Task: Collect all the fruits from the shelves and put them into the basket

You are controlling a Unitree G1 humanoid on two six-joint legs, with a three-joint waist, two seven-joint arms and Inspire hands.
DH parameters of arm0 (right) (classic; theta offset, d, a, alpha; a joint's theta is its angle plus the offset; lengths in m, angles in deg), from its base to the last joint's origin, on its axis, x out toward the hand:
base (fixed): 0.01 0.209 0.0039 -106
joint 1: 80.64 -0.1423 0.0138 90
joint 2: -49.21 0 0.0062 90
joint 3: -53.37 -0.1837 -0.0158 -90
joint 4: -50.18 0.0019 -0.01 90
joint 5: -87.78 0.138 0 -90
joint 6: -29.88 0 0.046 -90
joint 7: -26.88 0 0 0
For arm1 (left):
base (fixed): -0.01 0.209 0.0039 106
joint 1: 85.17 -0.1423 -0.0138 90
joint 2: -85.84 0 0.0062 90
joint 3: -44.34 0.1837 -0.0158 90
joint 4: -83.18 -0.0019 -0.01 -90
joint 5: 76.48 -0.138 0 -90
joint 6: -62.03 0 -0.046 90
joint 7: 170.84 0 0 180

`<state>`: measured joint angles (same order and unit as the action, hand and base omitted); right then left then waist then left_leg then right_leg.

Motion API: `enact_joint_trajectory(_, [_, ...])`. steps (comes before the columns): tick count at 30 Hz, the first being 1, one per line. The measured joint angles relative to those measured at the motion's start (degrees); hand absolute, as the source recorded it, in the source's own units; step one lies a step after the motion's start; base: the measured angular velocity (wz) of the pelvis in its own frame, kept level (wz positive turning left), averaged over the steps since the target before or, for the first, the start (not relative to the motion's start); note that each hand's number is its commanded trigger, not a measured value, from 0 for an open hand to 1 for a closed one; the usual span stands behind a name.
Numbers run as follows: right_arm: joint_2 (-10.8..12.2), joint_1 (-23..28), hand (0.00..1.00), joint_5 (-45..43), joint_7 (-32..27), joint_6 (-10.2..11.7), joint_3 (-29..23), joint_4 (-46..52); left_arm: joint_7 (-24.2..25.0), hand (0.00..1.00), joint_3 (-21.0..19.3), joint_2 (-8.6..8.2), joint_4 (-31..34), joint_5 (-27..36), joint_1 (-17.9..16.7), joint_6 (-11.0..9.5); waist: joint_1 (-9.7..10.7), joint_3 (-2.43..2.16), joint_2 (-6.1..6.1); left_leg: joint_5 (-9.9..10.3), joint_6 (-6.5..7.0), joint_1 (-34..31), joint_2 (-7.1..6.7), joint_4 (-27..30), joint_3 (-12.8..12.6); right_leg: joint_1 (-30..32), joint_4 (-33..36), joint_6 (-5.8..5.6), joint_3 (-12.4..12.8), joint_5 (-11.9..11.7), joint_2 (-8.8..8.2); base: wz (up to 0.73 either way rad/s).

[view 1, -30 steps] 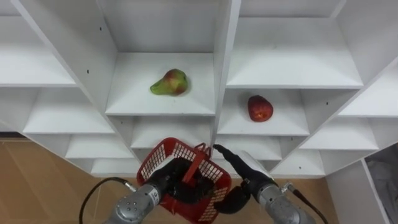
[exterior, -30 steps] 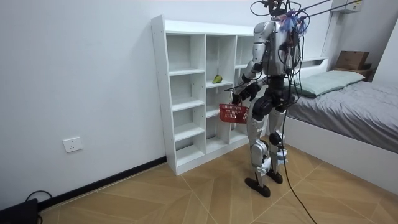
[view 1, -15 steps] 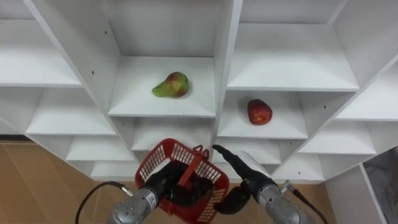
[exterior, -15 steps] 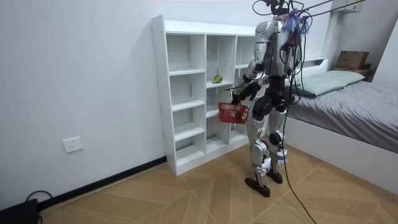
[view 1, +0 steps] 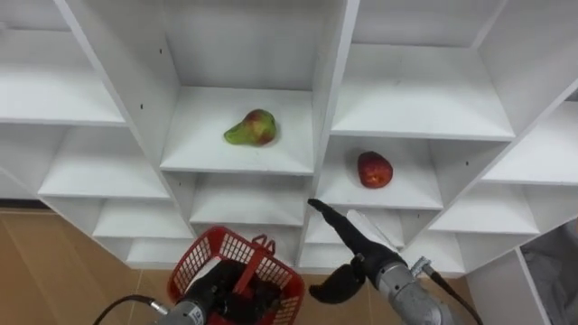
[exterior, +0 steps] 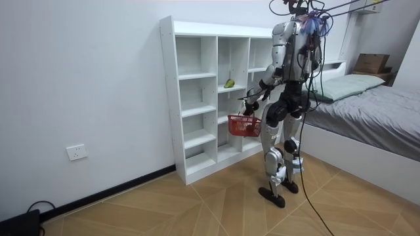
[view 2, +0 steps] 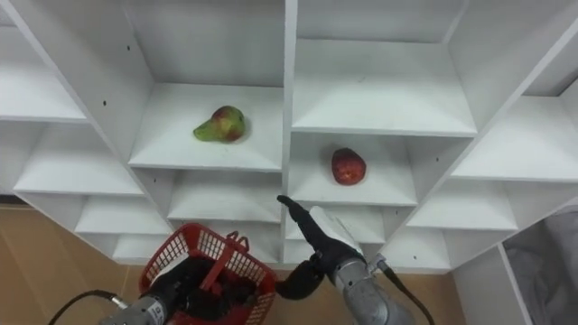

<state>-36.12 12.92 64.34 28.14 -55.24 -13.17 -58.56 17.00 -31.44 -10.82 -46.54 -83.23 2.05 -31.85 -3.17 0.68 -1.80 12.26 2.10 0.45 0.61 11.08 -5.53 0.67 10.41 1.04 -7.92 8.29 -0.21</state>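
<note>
A green and red pear [view 1: 250,127] lies on a closet shelf, in the middle column. A red apple [view 1: 374,169] sits one shelf lower, in the column to its right. My left hand [view 1: 213,289] is low at the left, curled on the handle of a red mesh basket [view 1: 209,244]. Its fingers show through the basket's open top. My right hand [view 1: 363,246] is open with straight fingers that point up toward the shelves. It is below the apple and apart from it. In the room view I stand facing the white closet [exterior: 197,98], with the basket [exterior: 243,125] held in front of it.
White shelf dividers [view 1: 330,99] separate the fruit compartments, and the other compartments hold nothing. A bed [exterior: 367,105] stands behind me at the room view's right. Wooden floor [exterior: 197,203] lies all around.
The basket in my left hand has dropped lower and moved left. My right hand has risen a little toward the apple's shelf.
</note>
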Motion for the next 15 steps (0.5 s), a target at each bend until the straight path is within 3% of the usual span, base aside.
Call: enact_joint_trajectory(15, [-0.7, -0.2, 0.0, -1.3, -1.3, 0.6, 0.1, 9.2, -1.4, 1.0, -2.2, -0.57, -0.9, 2.5, -1.1, -0.2, -2.3, -0.17, -0.57, 0.0, -0.05, 1.9, 0.07, -0.4, -0.1, -1.7, 0.0, 0.0, 0.0, 0.0, 0.02, 0.0])
